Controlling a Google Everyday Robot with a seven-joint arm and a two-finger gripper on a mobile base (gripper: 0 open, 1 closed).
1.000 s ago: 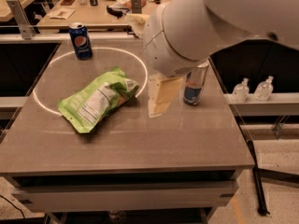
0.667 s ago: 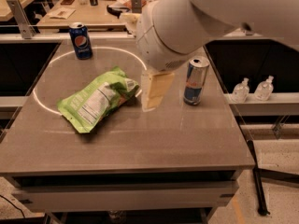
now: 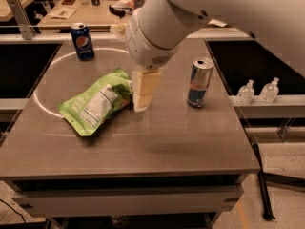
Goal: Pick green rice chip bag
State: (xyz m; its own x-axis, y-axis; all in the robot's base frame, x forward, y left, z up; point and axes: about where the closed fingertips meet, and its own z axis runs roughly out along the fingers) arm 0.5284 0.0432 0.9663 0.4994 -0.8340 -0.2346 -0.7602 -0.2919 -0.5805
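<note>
1. The green rice chip bag [image 3: 95,104] is lying flat on the left half of the table [image 3: 157,147], about midway between the far and near edges, label panel up. It's sitting exactly where it was a second ago, not lifted.
2. The gripper [image 3: 142,92] is hanging tip-down near the table's centre, right at the bag's right end. Over the last second it's been sliding left, off the silver-blue can [image 3: 200,82] and onto the bag.
3. It's spread open, but I can't tell whether it's touching the foil yet.
4. My read: the approach is finishing and the grasp isn't made yet.
5. The silver-blue can is standing clear toward the right edge and the Pepsi can [image 3: 82,42] is near the far-left corner, neither disturbed.
</note>
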